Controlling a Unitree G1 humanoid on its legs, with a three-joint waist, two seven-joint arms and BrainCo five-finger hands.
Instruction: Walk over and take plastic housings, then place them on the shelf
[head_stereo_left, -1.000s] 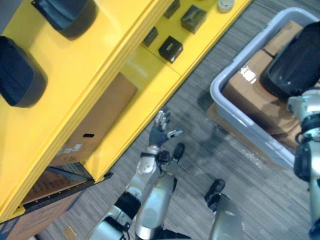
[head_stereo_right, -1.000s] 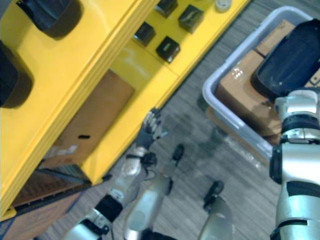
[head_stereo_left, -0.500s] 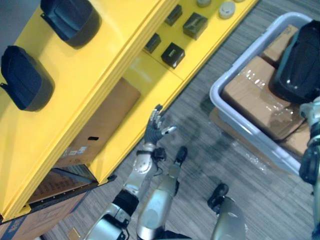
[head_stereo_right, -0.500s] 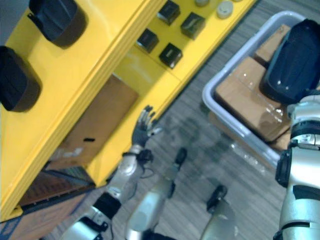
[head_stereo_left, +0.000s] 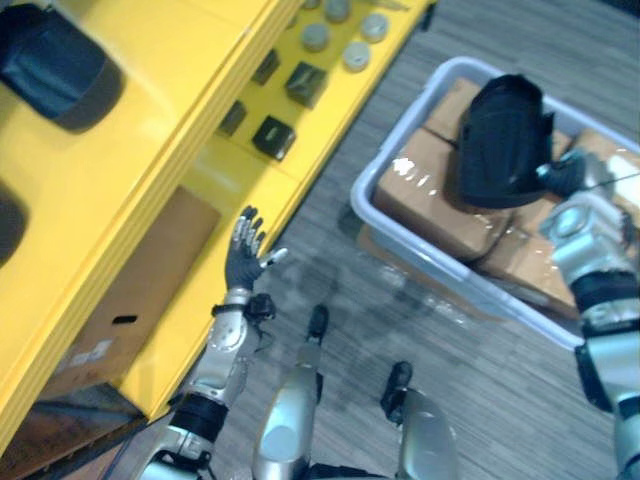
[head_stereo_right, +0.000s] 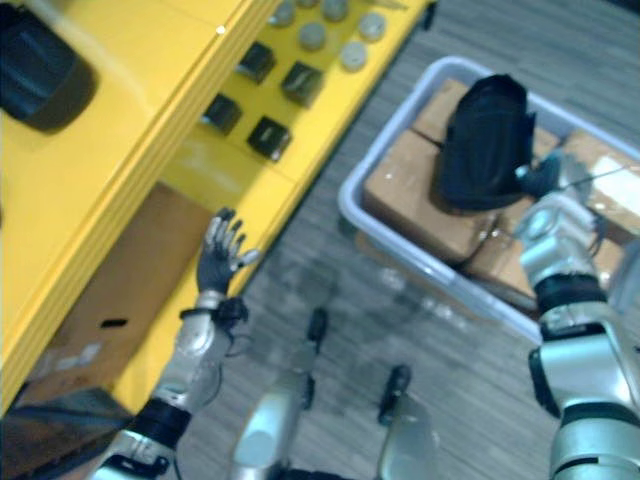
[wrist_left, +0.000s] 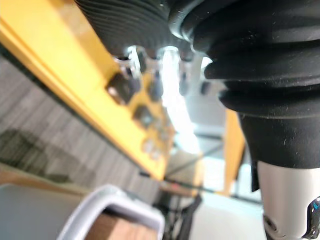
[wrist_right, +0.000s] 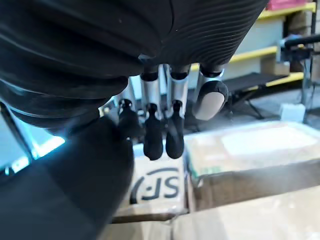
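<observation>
A black housing (head_stereo_left: 503, 140) is held up above cardboard boxes (head_stereo_left: 425, 195) inside the grey bin (head_stereo_left: 356, 195) on the right, well apart from the yellow shelf (head_stereo_left: 130, 150) on the left, where a second housing (head_stereo_left: 55, 60) is sitting on the top level. The right hand (head_stereo_left: 565, 175) is at the housing's right edge, fingers closed on it and holding it. The left hand (head_stereo_left: 243, 262) is standing raised near the shelf front, fingers spread and empty.

A warehouse: yellow shelving (head_stereo_left: 150, 150) with parts (head_stereo_left: 304, 83), a grey bin (head_stereo_left: 362, 190) of cardboard boxes (head_stereo_left: 420, 195).
</observation>
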